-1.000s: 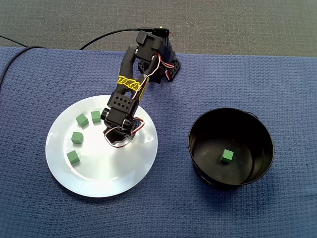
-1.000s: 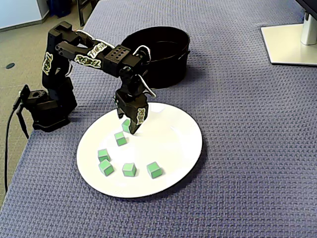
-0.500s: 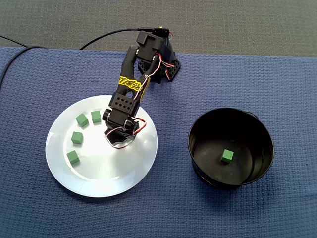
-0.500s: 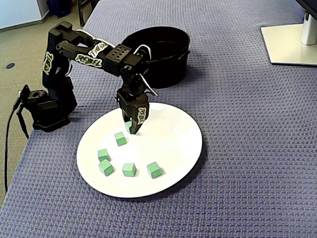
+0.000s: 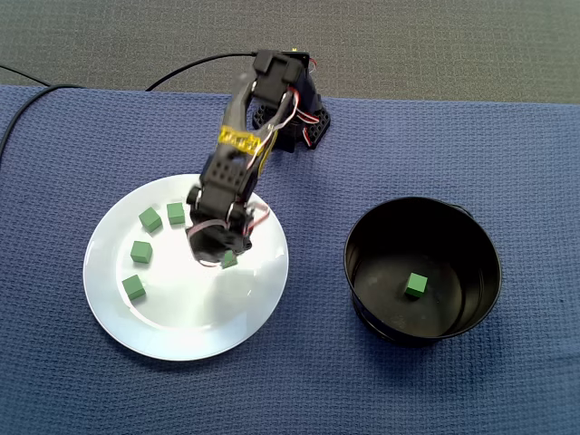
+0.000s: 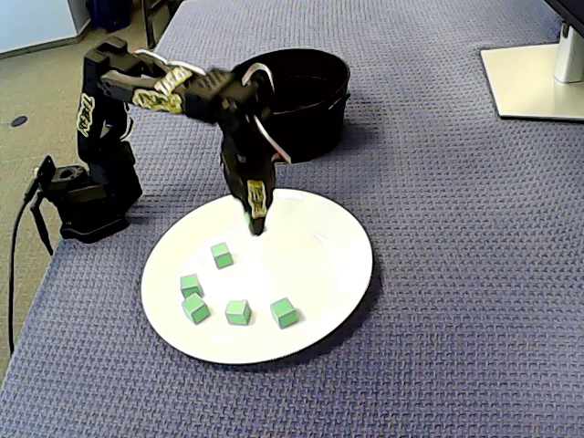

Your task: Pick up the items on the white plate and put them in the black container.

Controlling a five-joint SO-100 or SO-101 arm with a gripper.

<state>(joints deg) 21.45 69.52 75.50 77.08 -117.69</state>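
1. Blue waffle-weave cloth (image 5: 453, 136) covers the surface in both fixed views.
2. Black arm (image 5: 237, 149), motion-blurred, reaches from 12 o'clock over the white plate (image 5: 172, 326) in the top-down fixed view.
3. Its tool (image 5: 224, 257) is clenched on the gripped cube (image 5: 229, 261), a green block just 3 o'clock of the plate's centre. Whether it clears the plate cannot be told.
4. Loose cubes (image 6: 238, 312), five counted in the side fixed view, lie on the plate; seen from above four occupy its 8-to-11 o'clock sector, and the arm hides one.
5. Black container (image 5: 390, 328) stands at 3 o'clock of the plate, apart from it, with a lone cube (image 5: 416, 285) inside.
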